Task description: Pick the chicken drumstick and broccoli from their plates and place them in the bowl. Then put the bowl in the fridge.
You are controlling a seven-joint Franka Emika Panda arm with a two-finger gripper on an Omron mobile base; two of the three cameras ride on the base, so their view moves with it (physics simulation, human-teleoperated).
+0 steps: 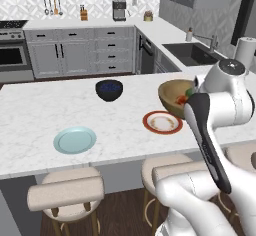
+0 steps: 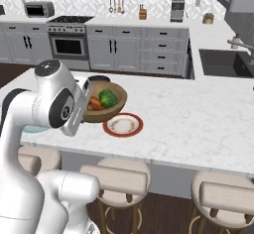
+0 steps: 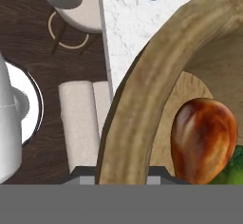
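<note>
claw [image 3: 124, 171] clamped on the wooden bowl [image 2: 105, 100] rim, lifted over the table's [image 2: 198, 114] near edge; keep it level so drumstick [image 3: 204, 140] and broccoli [image 2: 108, 98] stay put.

Glossy white arm [image 1: 220, 97] (dark joints)

Rises white from the lower right of the left base view, elbow bent, forearm angled up toward the right-centre of the frame. Fills the left side of the right base view, round shoulder joint at upper left, wrist tipped toward the picture's middle. Gripper [image 3: 122, 171] clamped tight on the rim of the wooden bowl [image 3: 142, 99], holding it off the counter, dark fingers low at the bottom centre of the hand view.
</note>
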